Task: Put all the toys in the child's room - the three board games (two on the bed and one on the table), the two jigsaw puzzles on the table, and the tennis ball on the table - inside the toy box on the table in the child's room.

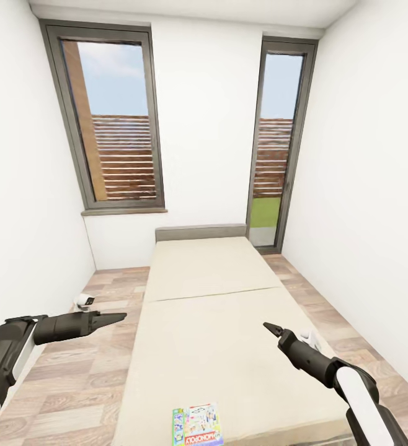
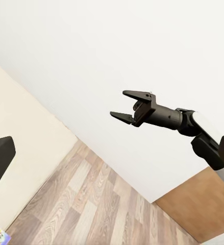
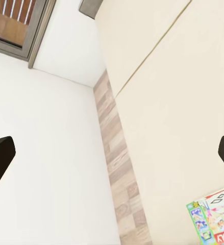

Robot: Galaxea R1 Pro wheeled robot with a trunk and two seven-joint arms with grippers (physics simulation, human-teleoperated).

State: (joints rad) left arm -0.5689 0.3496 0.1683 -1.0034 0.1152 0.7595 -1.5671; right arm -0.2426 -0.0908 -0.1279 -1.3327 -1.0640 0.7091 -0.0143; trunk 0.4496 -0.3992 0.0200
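**Beige mattress, one game box at its near end**

White-green board game (image 1: 197,424) lies flat on the bed (image 1: 210,310), close to the foot edge and well below both pincers — you must bring an arm back and down toward you. Its long axis runs roughly across the mattress. Your right gripper (image 1: 270,326) hovers over the bed, spread and holding nothing; it looks the nearer one. Your left gripper (image 1: 118,316) hangs over the wooden floor (image 1: 74,371) beside the bed, and whether it is spread I cannot tell. Open mattress surrounds the box — only the foot edge is tight.
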